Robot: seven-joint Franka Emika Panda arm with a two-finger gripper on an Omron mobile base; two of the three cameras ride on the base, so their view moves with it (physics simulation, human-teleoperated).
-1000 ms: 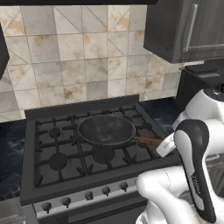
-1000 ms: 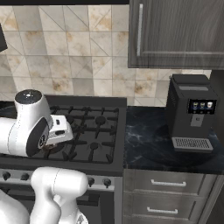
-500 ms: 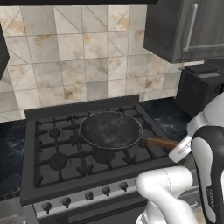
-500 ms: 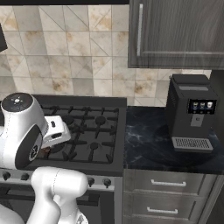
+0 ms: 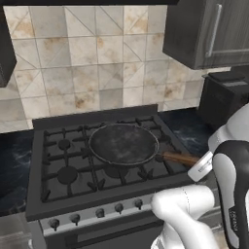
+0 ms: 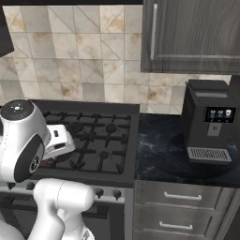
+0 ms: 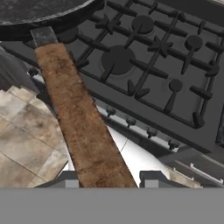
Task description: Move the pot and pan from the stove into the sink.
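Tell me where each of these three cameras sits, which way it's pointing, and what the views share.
Left base view: behind the arm's left, looking down on the stove and pan; white arm at lower right.
Right base view: behind the arm's right, facing the stove's right burners and the coffee machine; arm at lower left.
Hand view: on the hand, looking along the pan's brown handle between the fingers.
All three show the stove.

Even, dim rendered light — soft shadows, slightly blurry, no glare.
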